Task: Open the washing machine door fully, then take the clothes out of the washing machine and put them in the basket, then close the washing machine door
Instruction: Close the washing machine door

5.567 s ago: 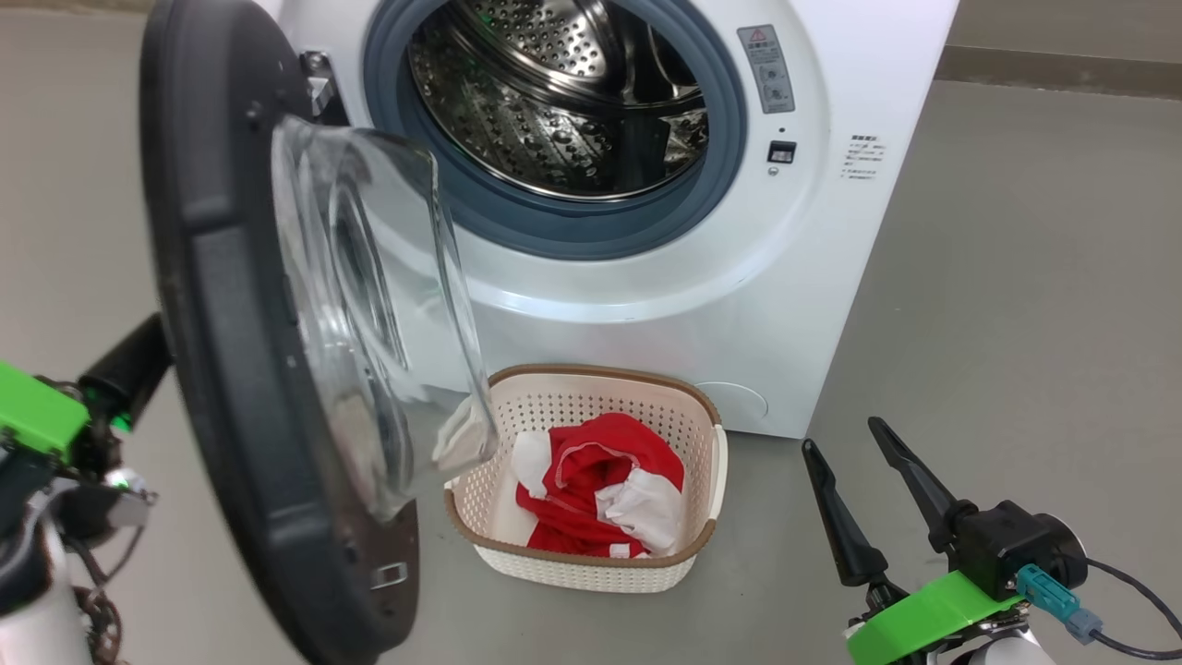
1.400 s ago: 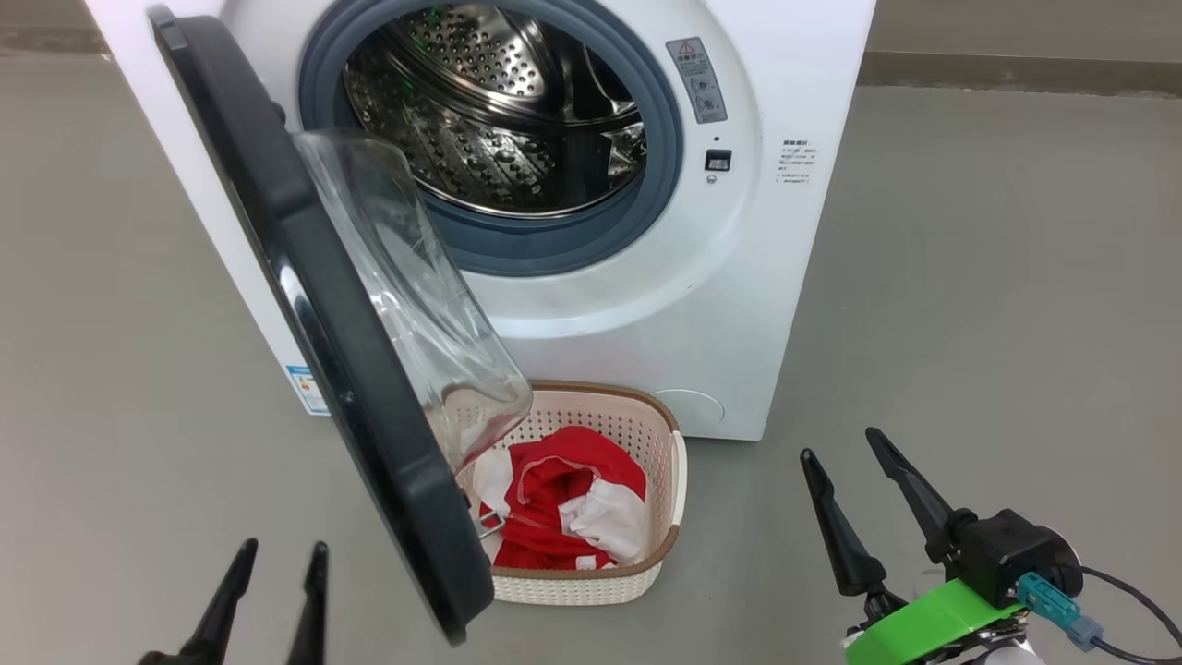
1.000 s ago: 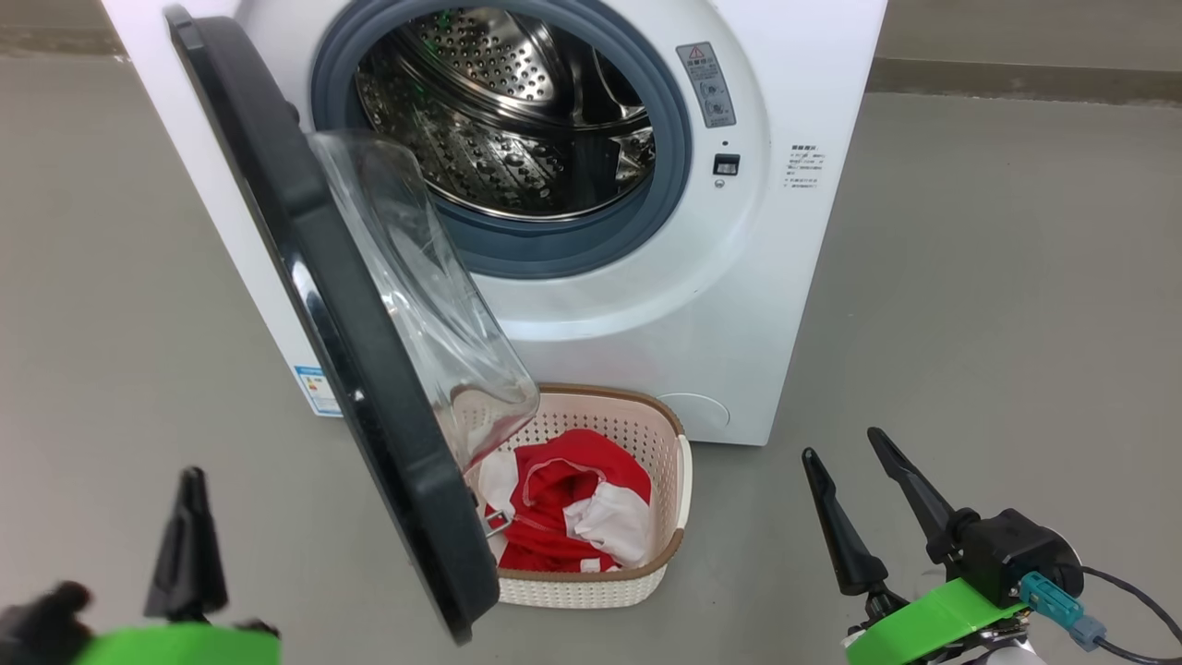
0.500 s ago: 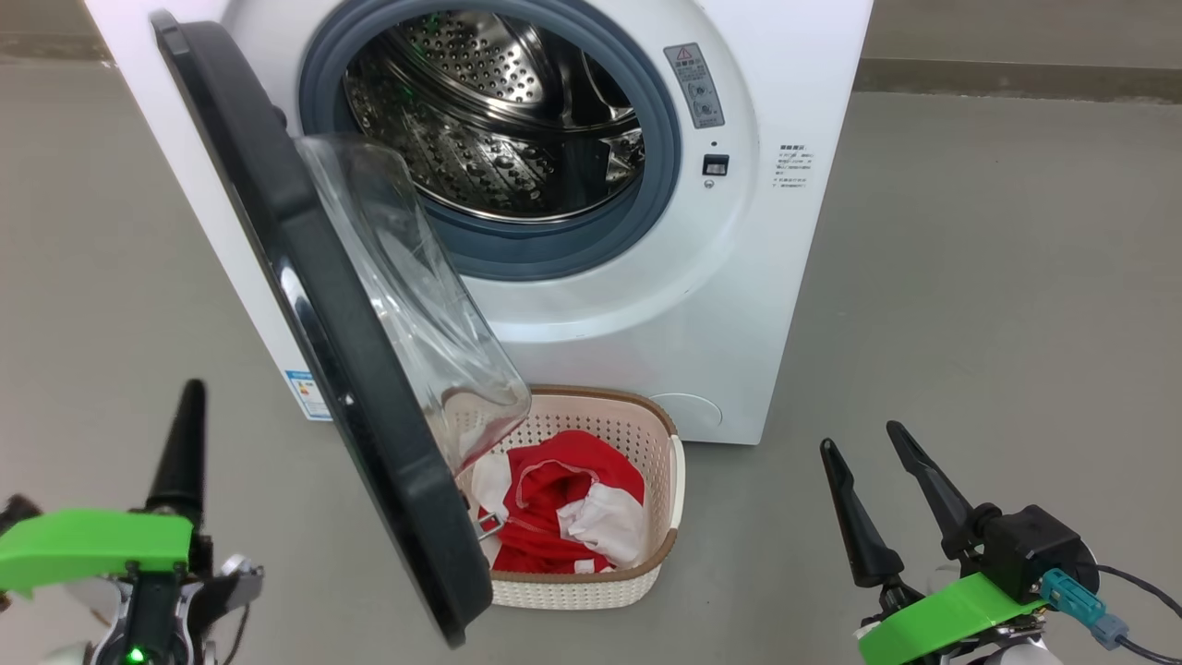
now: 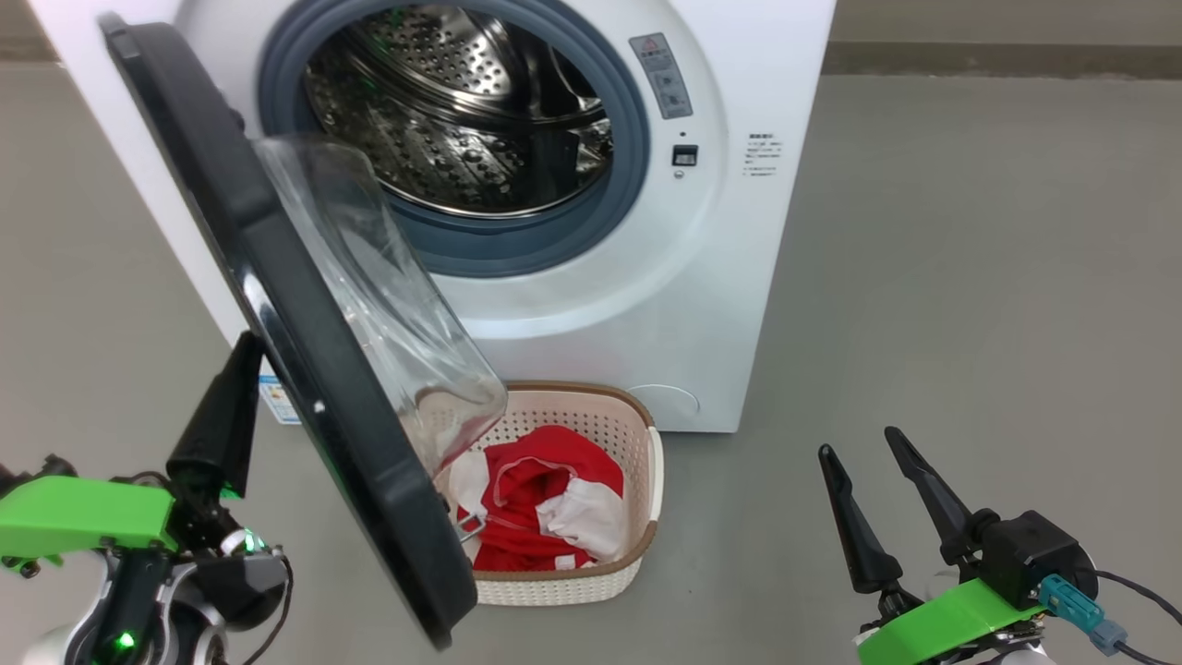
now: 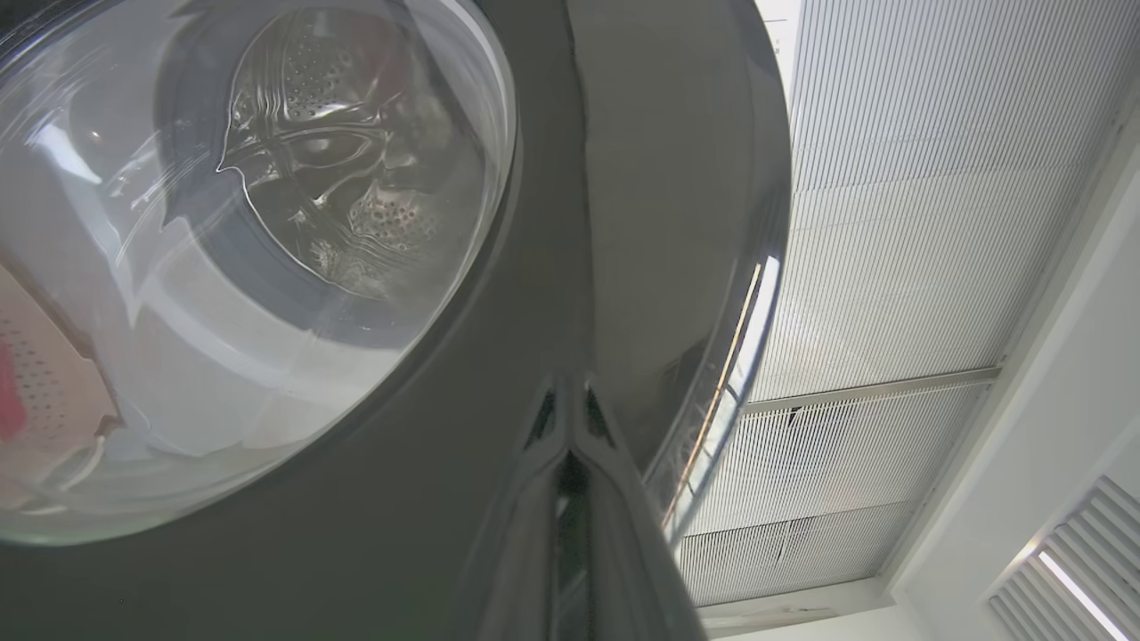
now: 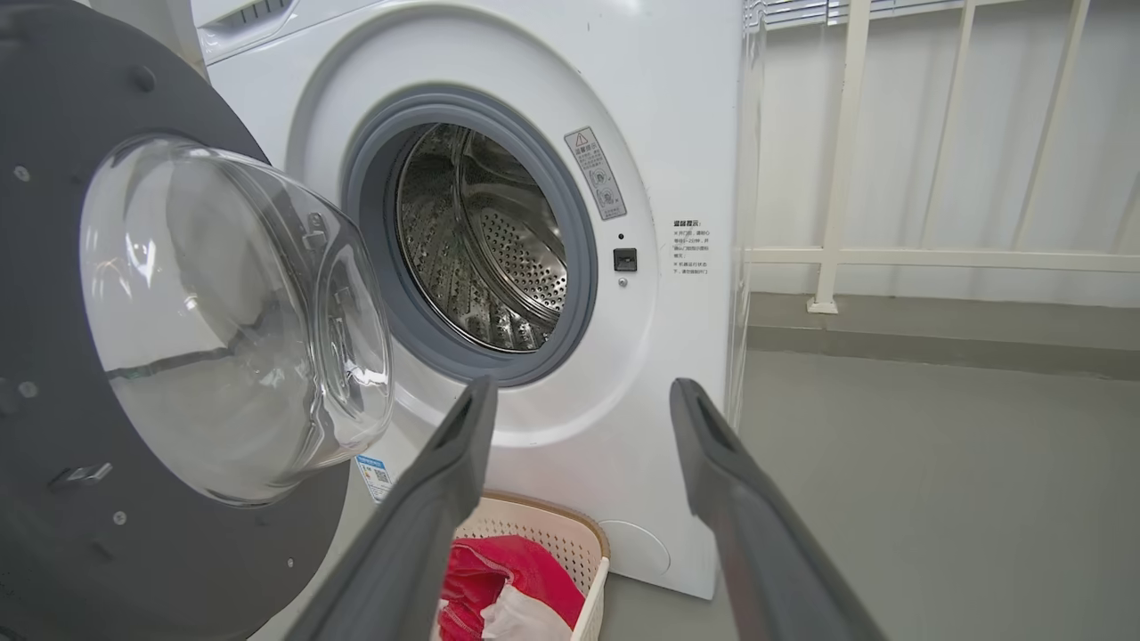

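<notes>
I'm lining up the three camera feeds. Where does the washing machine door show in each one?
Head view: the washing machine door slants edge-on from upper left to bottom centre.
Left wrist view: its outer face, close up, across left and centre.
Right wrist view: its inner face at the left, glass bulging right.
Shared landmark: the steel drum, seen through the door glass in the left wrist view.

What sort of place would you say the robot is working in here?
Probably a laundry corner or utility area: a front-loading washing machine stands on a grey floor, a basket holding red clothes sits before it, and a pale railing lines the wall.
</notes>
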